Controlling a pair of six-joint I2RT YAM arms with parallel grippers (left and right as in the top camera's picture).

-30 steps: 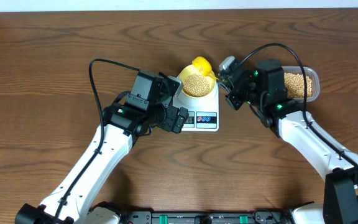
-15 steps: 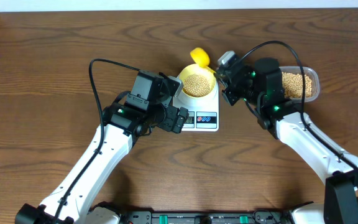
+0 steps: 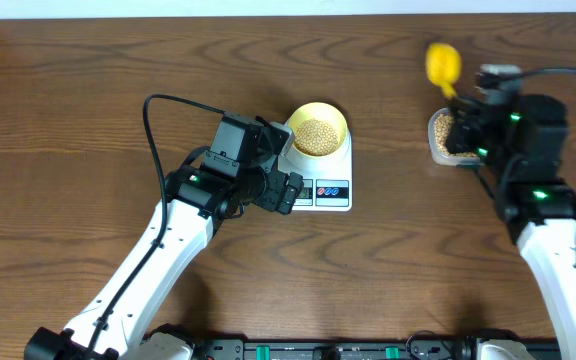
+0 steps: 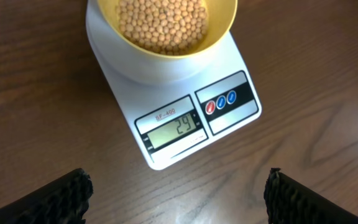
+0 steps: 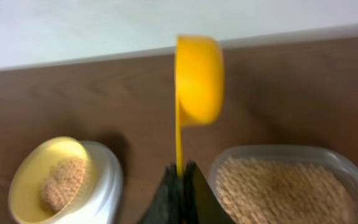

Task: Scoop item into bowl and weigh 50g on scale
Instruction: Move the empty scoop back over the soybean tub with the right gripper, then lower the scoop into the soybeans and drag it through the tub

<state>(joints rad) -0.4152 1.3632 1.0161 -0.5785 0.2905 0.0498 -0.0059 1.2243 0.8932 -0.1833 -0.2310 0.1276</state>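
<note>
On a dark brown, wood-grained table (image 3: 88, 80), a flat white plastic scale (image 4: 179, 93) with rounded corners carries a small round pale yellow bowl (image 4: 219, 37) heaped with smooth, pea-sized tan beans (image 4: 161, 23). Its grey display reads 29, beside red and blue buttons. The left gripper (image 4: 178, 193) hovers just beside the display end, its ridged black fingers (image 4: 61, 196) wide apart and holding nothing. Well to the right, the right gripper (image 5: 180, 186) is clamped on the thin handle of a glossy bright yellow scoop (image 5: 197, 78), raised next to a clear plastic tub (image 5: 272, 150) of more beans. A plain white wall (image 5: 73, 25) runs behind the table's far edge.
</note>
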